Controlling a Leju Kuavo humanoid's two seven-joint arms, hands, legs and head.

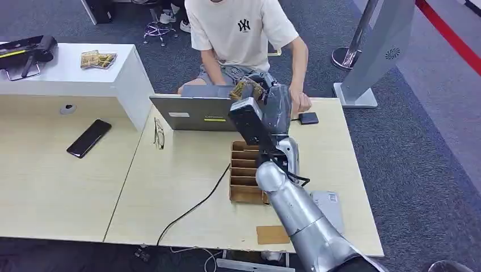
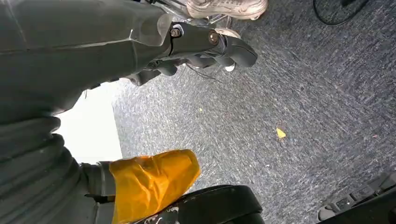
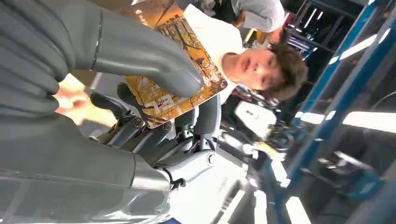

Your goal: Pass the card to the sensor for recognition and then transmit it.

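So from my end, the right hand is up over the far edge of the pale wooden desk, pinching the orange-and-brown illustrated card between the thick grey thumb and the darker fingers behind it. I'd guess it's gripped by one edge so the face stays exposed. The card sits raised above the silver laptop, angled toward the person in the cream T-shirt seated opposite, which reads to me as the carrying part. The small black square pad just beside it on the desk is probably the sensor, though I can't confirm that. The slotted wooden card rack sits under my forearm. My left hand hangs by the carpet, fingers open, holding nothing.
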